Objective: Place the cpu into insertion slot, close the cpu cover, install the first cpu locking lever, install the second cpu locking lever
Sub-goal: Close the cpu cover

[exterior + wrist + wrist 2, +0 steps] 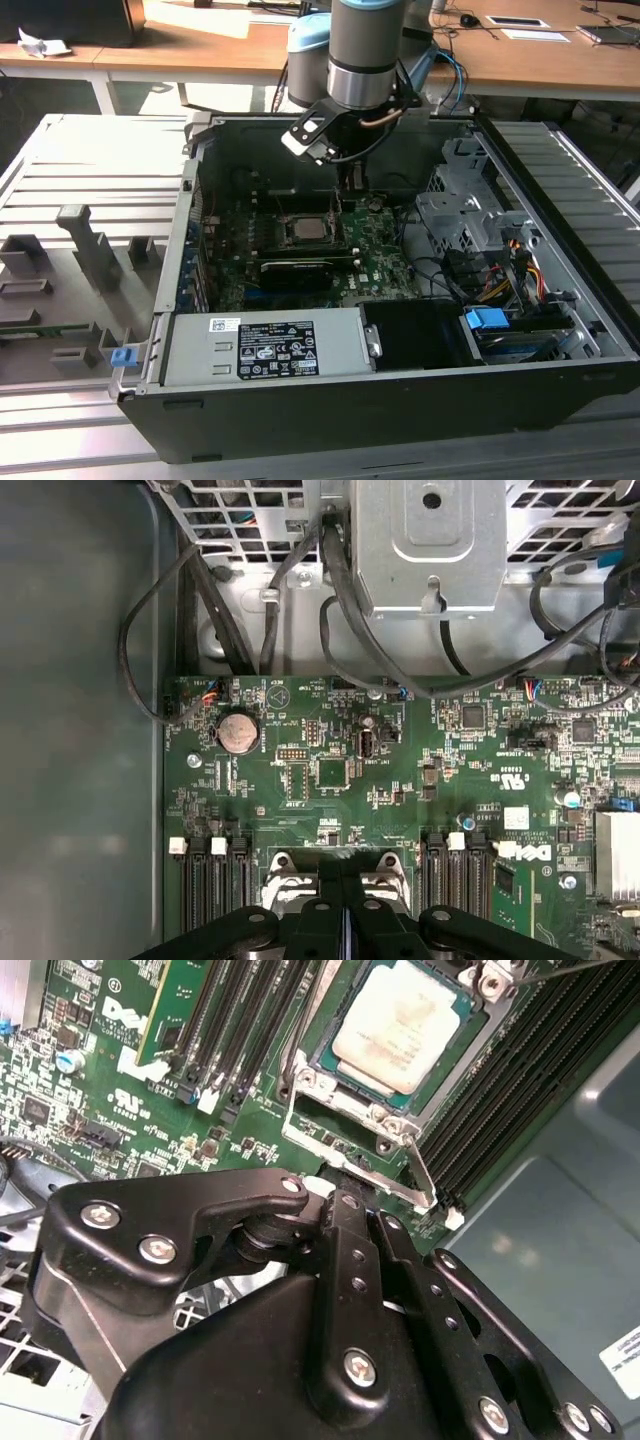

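Two fingers point(322, 905) of the claw point(338, 1198) pressed together, nothing visibly pinched. Tip at cpu cover point(340, 1128) edge, likely to push it flat. Cpu point(398, 1022) is seated in insertion slot point(319, 1061) just ahead.

The second wrist view's edge crops the cpu point(398, 1025).

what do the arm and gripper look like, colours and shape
The arm is a silver-grey cylinder with a pale blue joint cap and a black wrist ring. The gripper is matt black: flat linkage bars pinned with silver screws, narrowing to slim fingers. Dark cables run beside the wrist.
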Motion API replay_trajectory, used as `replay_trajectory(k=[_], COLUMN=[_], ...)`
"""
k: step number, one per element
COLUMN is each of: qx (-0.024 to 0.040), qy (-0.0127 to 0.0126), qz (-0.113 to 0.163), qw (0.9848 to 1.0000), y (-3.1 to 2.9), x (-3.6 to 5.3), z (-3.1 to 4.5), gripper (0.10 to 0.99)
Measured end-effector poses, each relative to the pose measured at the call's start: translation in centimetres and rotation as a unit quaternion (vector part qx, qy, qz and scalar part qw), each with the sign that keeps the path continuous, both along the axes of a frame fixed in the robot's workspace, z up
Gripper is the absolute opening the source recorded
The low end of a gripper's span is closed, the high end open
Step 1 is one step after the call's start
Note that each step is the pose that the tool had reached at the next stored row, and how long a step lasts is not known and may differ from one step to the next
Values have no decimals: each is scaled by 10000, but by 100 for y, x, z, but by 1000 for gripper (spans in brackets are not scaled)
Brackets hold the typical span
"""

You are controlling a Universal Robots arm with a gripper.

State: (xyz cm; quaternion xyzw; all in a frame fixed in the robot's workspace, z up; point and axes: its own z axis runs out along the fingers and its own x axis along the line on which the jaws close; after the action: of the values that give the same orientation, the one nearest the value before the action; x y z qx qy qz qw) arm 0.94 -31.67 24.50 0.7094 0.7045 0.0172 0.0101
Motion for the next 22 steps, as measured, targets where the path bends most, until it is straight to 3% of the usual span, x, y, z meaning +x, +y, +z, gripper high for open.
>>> replay_trajectory(k=[10,12,15,22], qx=[0,0,0,0], qy=[0,0,0,0], qz=[0,56,69,72], qw=[10000,10000,10000,10000], y=[0,0,1,1], x=[-137,-240,-359,-503], z=[-21,-111,-114,-115], gripper=[106,106,106,106])
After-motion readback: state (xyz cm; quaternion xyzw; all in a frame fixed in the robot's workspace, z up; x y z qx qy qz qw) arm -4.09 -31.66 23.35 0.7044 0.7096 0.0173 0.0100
